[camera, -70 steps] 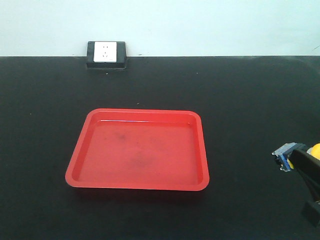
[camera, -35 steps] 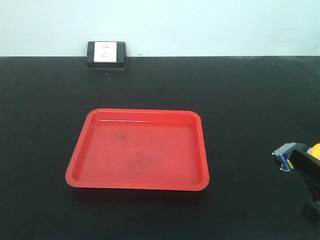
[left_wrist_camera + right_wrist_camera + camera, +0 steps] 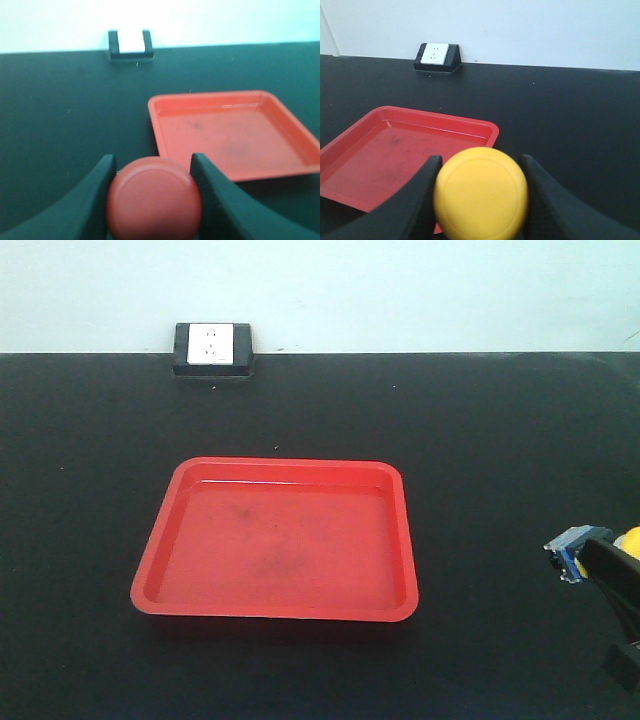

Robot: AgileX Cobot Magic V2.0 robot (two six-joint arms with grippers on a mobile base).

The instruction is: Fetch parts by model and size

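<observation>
left gripper [image 3: 152,162]: black fingers are closed on the red-capped mushroom-head push-button switch [image 3: 154,205], lower centre of the wrist view.
right gripper [image 3: 480,161]: likewise clamped on the yellow-capped mushroom-head push-button switch [image 3: 481,194], lower centre.
shallow red plastic tray [image 3: 275,610]: empty, mid-frame on the black table [image 3: 500,430]; judged the drop-off.
hold: both parts are held off the table, apparently for carrying to the tray.
</observation>
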